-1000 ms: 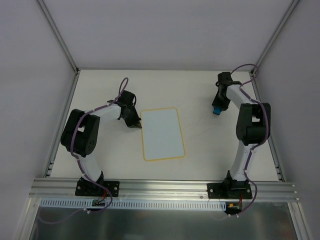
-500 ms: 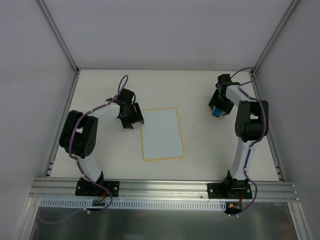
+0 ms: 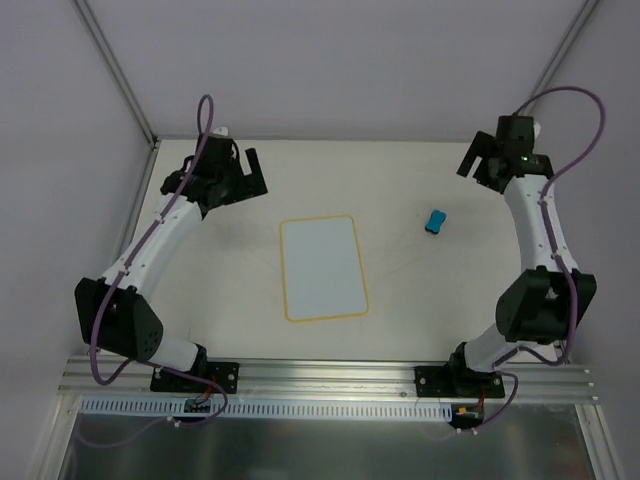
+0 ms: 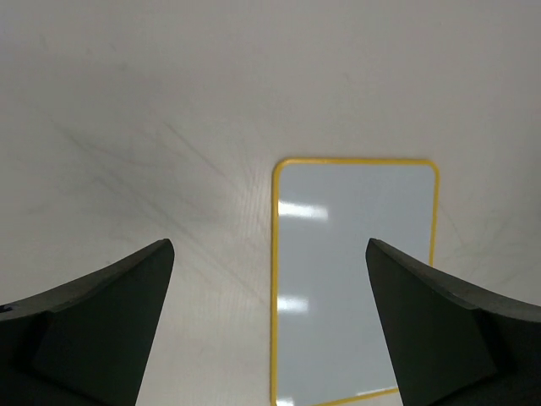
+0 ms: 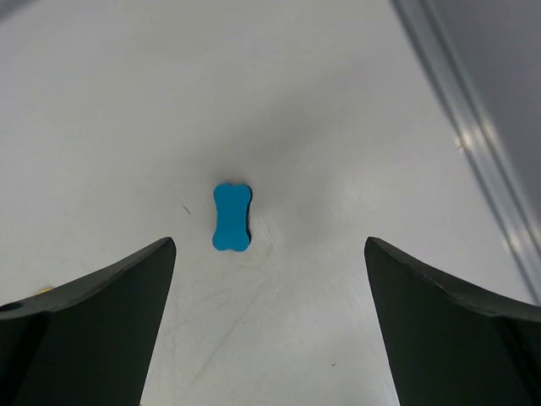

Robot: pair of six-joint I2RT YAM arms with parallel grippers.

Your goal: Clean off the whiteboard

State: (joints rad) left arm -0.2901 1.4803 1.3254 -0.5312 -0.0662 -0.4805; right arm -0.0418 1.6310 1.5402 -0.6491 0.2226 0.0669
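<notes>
1. Whiteboard lies flat on the tabletop, centre of the overhead frame, blank as far as I can see; erasing looks done.
2. My left end effector, upper left, and right end effector, upper right, are both spread wide and empty.
3. I judge it best to hold clear, not nudging the eraser lying right of the board.
4. No containers show.

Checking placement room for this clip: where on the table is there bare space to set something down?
Bare tabletop lies left of the whiteboard, between the whiteboard and the blue eraser, and along the near rail. The far corners are crowded: the open left claw and right claw hang there.
</notes>
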